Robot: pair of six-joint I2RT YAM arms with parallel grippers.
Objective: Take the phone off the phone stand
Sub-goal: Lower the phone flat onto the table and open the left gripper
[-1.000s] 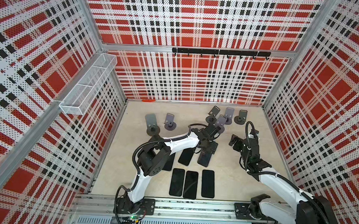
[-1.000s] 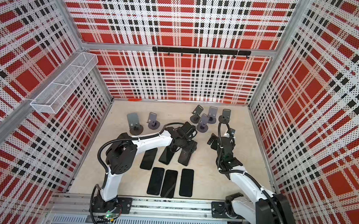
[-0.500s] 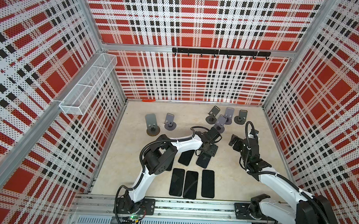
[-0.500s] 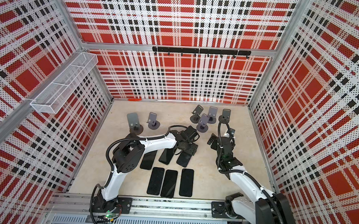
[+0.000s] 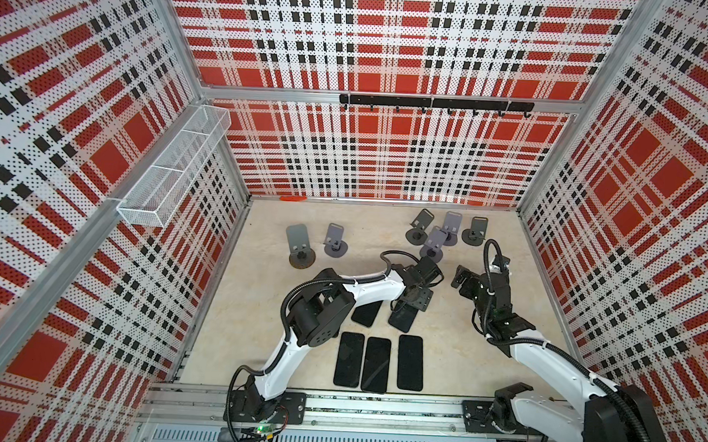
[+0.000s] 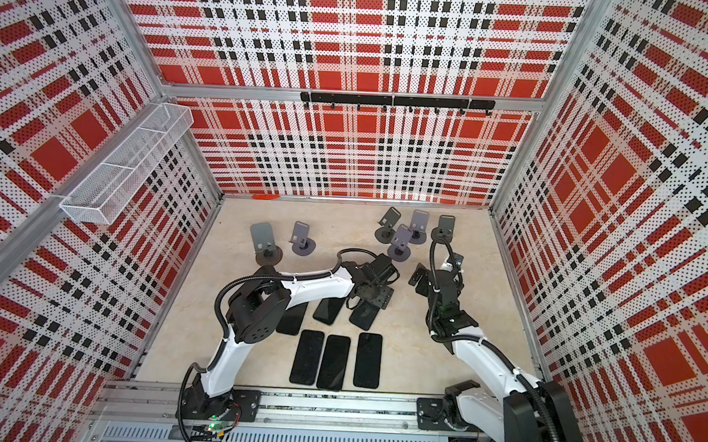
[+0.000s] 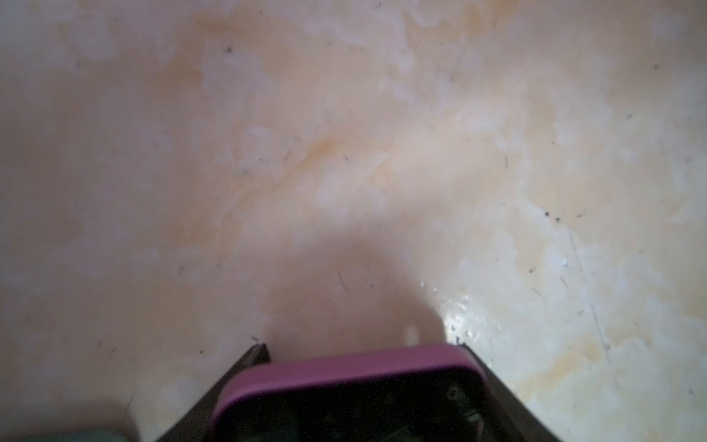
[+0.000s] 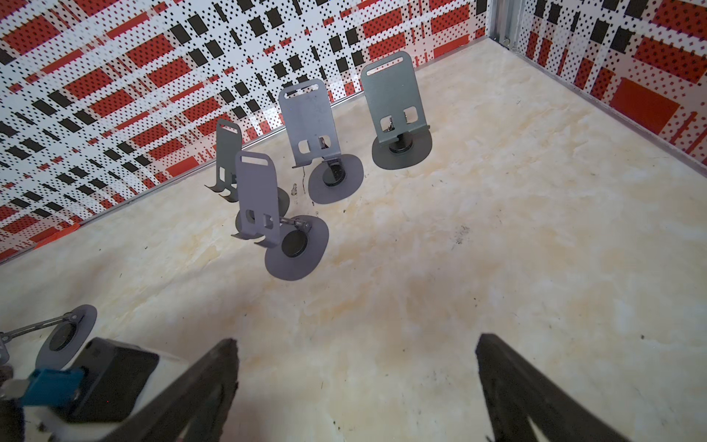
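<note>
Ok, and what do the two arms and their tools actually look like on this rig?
Both the left arm and right arm have white link shells, black joint housings and black ribbed cables looping alongside. The left tool and right tool each end in two dark, tapering fingers. A blue connector shows on the left arm's wrist.

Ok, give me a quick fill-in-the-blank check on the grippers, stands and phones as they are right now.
1. The purple-edged phone is held by the ___.
2. The right gripper holds nothing and its jaws stand ___.
3. In both top views ___ phone stands are visible, none carrying a phone.
4. The front row of flat phones counts ___ phones lying side by side.

Missing words: left gripper; open; six; three.
</note>
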